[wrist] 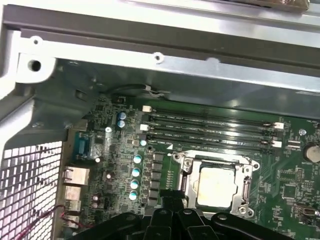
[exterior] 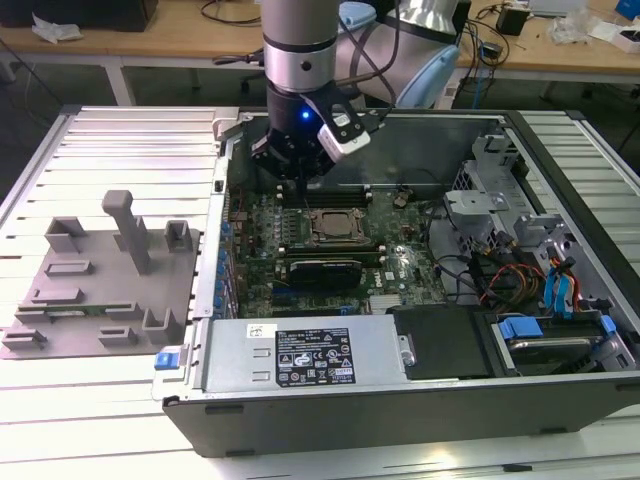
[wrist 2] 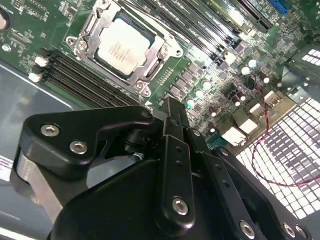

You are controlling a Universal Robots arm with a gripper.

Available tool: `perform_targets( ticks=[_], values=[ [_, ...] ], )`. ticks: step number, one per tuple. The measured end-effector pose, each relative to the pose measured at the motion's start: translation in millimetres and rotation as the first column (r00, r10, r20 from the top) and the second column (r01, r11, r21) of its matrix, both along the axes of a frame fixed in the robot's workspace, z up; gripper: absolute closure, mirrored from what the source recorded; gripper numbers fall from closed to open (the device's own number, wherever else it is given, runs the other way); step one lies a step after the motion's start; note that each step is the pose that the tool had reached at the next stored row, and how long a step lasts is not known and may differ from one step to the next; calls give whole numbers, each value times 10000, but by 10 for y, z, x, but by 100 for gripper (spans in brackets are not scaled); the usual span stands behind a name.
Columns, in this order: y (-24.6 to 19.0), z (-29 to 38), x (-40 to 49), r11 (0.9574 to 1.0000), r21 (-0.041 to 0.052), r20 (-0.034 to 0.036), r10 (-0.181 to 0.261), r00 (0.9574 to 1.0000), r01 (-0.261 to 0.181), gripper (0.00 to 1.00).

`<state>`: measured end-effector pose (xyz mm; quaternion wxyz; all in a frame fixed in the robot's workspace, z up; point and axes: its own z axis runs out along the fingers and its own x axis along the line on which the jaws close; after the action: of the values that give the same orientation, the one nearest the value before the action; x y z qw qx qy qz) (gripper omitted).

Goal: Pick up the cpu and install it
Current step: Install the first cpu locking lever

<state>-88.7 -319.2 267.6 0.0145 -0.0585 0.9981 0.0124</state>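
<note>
Exterior view: hand point(exterior: 298, 185) above motherboard point(exterior: 400, 265); in both wrist views, cpu point(wrist 2: 122, 47) point(wrist: 216, 186) sits socketed.

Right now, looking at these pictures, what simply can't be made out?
- Exterior view: the cpu is too small to tell whether it lies flat in the socket.
- Second wrist view: the gripper hides the motherboard directly beneath it.
- First wrist view: the gripper covers the socket's nearest edge.
- Exterior view: the arm blocks part of the case wall behind it.
</note>
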Motion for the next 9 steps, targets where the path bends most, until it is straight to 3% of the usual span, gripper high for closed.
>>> perform_targets(
  ticks=[3, 4, 7, 8, 9],
  values=[
    [0, 0, -53, 10000, 4, 0, -2, 10000, 2, 89],
    [-1, 0, -63, 10000, 53, -1, -2, 10000, 2, 89],
    [-6, -1, -74, 9984, 562, 0, 1, 10000, -1, 89],
    [-10, -1, -80, 9946, 1041, 1, 2, 10000, -2, 89],
    [-13, -1, -84, 9923, 1240, 1, 3, 10000, -3, 89]
  ],
)
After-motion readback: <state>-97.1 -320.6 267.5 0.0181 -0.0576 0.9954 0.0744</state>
